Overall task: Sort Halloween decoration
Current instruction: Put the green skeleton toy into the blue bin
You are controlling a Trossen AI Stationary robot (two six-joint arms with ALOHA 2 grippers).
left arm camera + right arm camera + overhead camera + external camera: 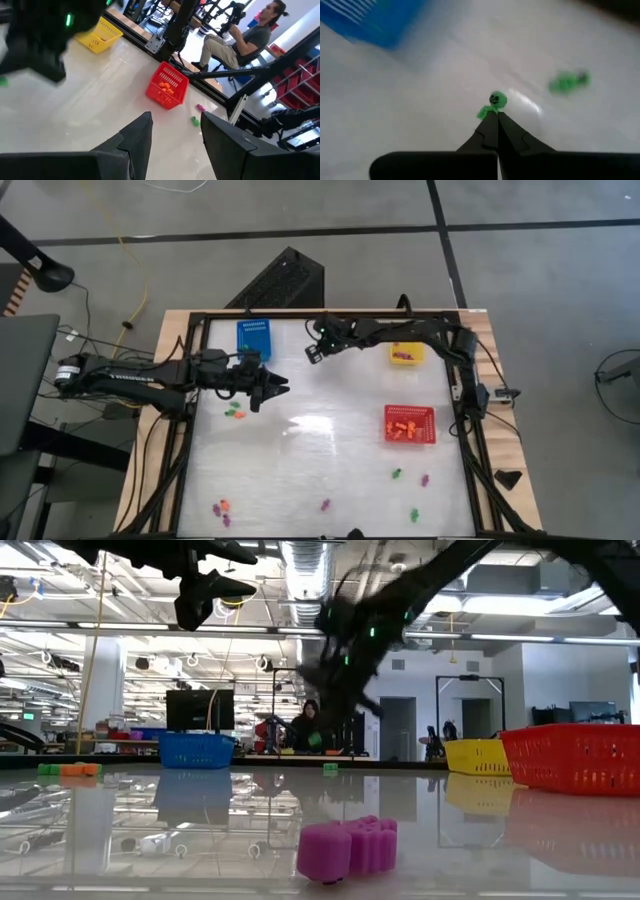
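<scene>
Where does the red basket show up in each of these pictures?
High view: red basket sits right of centre on the table, orange pieces inside.
Low view: at the far right edge.
Left wrist view: mid-picture, beyond the open left gripper.
Right wrist view: not in it.
Shared landmark: the yellow basket beside it.
</scene>
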